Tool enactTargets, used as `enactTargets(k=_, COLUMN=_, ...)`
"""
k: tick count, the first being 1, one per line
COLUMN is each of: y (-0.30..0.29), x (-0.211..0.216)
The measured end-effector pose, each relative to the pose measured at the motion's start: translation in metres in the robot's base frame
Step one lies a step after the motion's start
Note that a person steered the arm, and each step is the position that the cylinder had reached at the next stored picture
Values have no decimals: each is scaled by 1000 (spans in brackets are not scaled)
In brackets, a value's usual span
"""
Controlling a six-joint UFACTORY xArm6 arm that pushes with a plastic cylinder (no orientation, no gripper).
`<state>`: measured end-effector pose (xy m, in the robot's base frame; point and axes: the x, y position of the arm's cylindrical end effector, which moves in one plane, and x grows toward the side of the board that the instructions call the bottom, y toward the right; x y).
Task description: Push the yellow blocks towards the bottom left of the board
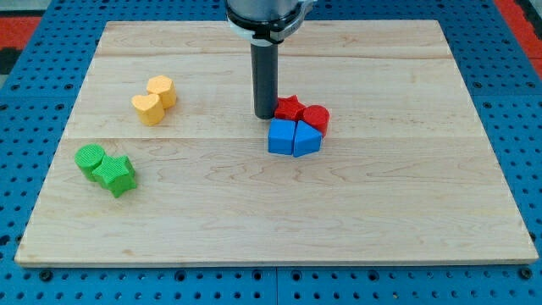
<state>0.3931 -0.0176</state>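
Note:
Two yellow blocks sit touching in the board's upper left: a yellow heart-shaped block (147, 108) and a yellow rounded block (162, 90) just above and right of it. My tip (264, 115) rests on the board near the centre, well to the right of the yellow blocks. It stands just left of the red star block (289, 108) and just above the blue cube (280, 136).
A red cylinder (316, 118) and a blue wedge-shaped block (306, 140) cluster with the red star and blue cube. A green cylinder (89, 159) and a green star block (115, 175) lie at the left. The wooden board (271, 220) lies on a blue pegboard.

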Motion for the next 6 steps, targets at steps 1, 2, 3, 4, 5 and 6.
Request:
enactTargets(k=1, y=-50, x=-41)
enactTargets(k=2, y=-68, x=-68)
enactTargets(k=3, y=-127, x=-65)
enactTargets(k=4, y=-173, x=-63)
enactTargets(k=5, y=-166, x=-28)
enactTargets(k=6, y=-168, x=5)
